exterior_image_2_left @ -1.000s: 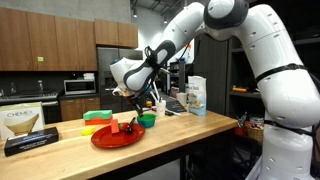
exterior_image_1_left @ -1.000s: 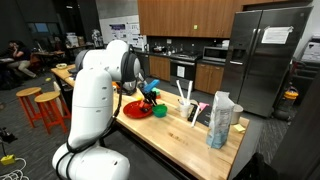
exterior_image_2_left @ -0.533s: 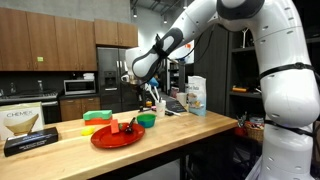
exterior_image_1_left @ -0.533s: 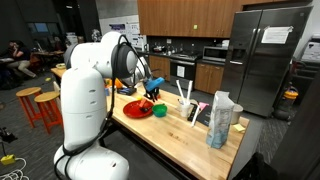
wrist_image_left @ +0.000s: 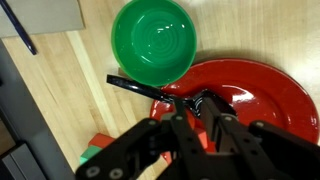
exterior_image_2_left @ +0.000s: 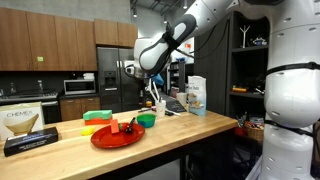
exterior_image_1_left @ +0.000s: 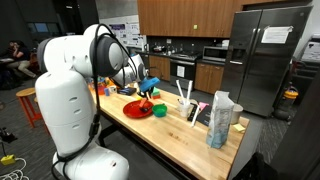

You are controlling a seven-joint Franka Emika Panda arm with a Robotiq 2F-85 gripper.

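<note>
Reaching over from its bulky white base, the arm bends above the wooden bench, wrist angled down over the dishes. Below it lies the red plate, carrying a red block and a black utensil. Just beside the plate stands the green bowl, showing only its glossy green inside. The gripper hangs over the plate's edge, jaws partly open above the thin black utensil. Its long axis lies near level, and one end points toward the bowl, crossing the rim in the wrist view.
</note>
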